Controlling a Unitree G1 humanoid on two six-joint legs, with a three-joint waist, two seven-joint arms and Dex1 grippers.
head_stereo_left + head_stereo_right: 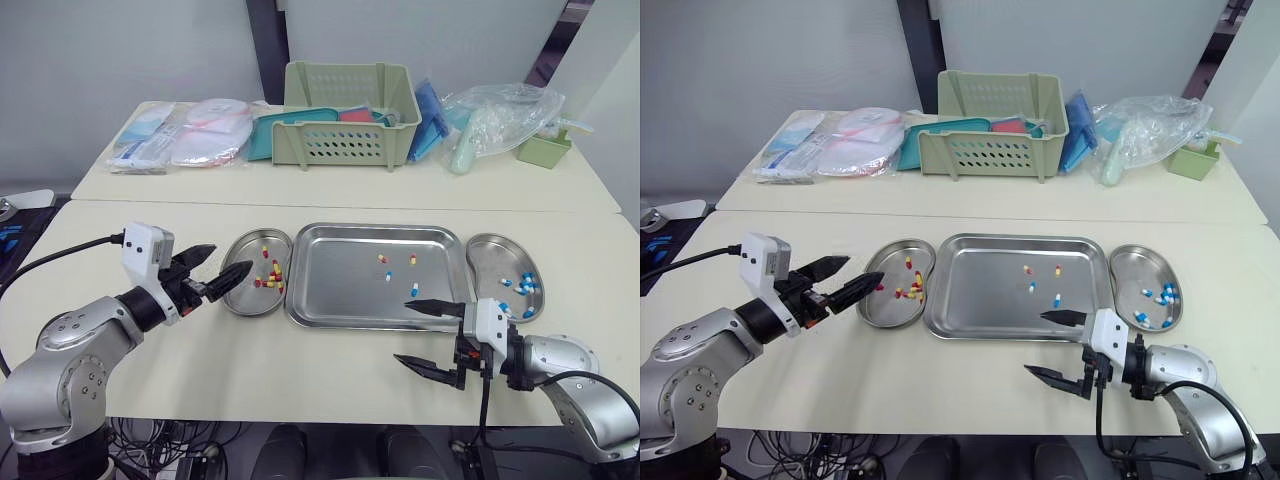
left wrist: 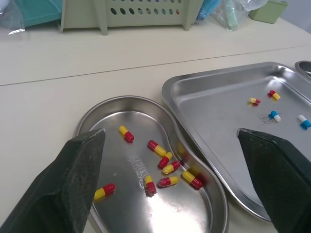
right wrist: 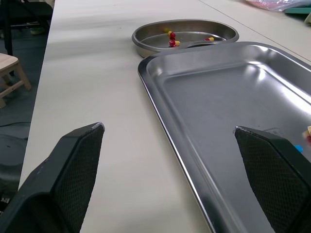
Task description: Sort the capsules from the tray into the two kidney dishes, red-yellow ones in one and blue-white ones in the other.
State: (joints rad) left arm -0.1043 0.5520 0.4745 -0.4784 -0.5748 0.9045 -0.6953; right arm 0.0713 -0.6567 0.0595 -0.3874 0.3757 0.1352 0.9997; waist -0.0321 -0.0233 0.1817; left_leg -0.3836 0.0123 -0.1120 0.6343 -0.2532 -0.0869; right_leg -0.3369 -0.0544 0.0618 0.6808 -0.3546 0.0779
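A: Status?

B: Mostly done, imo. Left kidney dish [image 1: 243, 248] has the red-yellow capsules [image 1: 272, 275], right kidney dish [image 1: 490, 255] has the blue-white capsules [image 1: 526, 286]. No mix-ups seen.

A: Tray?

B: Four left mid-tray [image 1: 340, 290]: 2 red-yellow strays [image 1: 382, 259], 2 blue-white strays [image 1: 414, 289].

A: Grippers?

B: Both spread wide, empty. Left gripper [image 1: 222, 268] hovers at the left dish's outer edge. Right gripper [image 1: 403, 332] is low over the table [image 1: 300, 370], at the tray's near edge.

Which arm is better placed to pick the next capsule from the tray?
Probably right. The right end effector is open at the near edge of the tray, close to a blue-white capsule; the left end effector hovers by the left dish, farther off.
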